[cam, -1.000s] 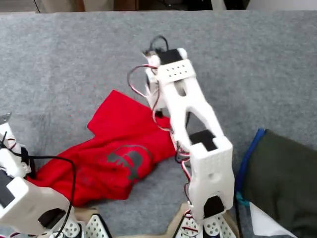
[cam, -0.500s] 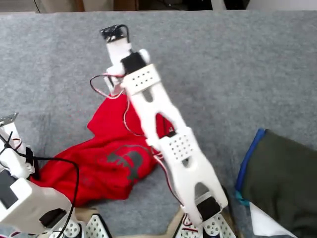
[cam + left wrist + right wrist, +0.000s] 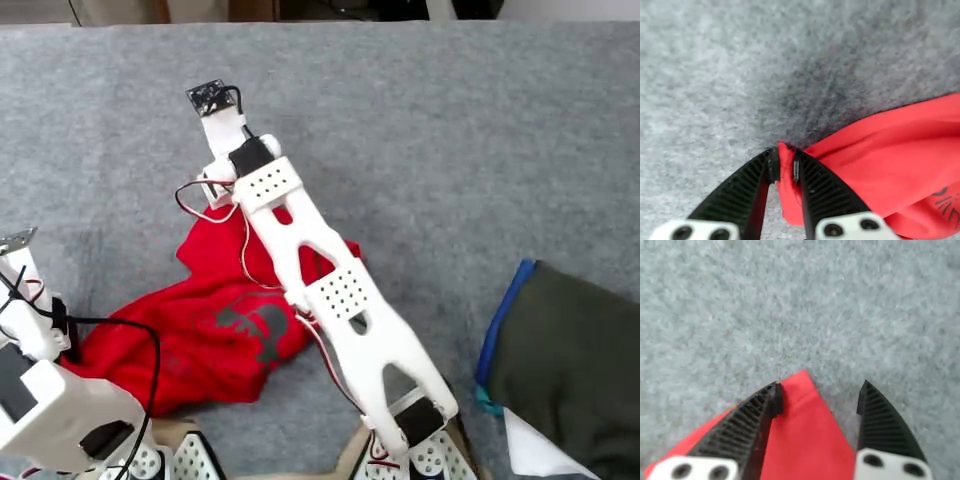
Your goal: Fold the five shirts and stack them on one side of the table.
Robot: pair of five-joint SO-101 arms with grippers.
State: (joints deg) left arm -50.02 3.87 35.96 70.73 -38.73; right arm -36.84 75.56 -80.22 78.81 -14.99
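My L gripper (image 3: pixel 785 162), nearest my base at the table's near-left, is pinched on an edge fold of the red shirt (image 3: pixel 230 330). Both black ribbed fingers (image 3: pixel 817 187) are pressed together w/ a thin strip of red btwn them, and the rest of the cloth trails off over the grey table (image 3: pixel 480 130). In the high view the L arm (image 3: pixel 50 410) covers that pinch point, so I can't place it exactly there. At the near-right edge lies a dark garment (image 3: pixel 570 350) w/ blue trim, cut off by the frame, w/ a white piece (image 3: pixel 535 445) at its near corner; it's well apart from the red shirt. The shirt lies crumpled and unfolded left of centre, running from near-left toward mid-table. Writing: just a dark graphic (image 3: pixel 255 325) on the front, creased, beside my R arm (image 3: pixel 330 290); I can't read any letters in it. Farther out, my R gripper (image 3: pixel 820 390) is spread wide over the shirt's far corner. The red tip sits btwn the fingers, close against one and clear of the other; can't tell if they touch the cloth. From above, the R arm's wrist hides those fingers.
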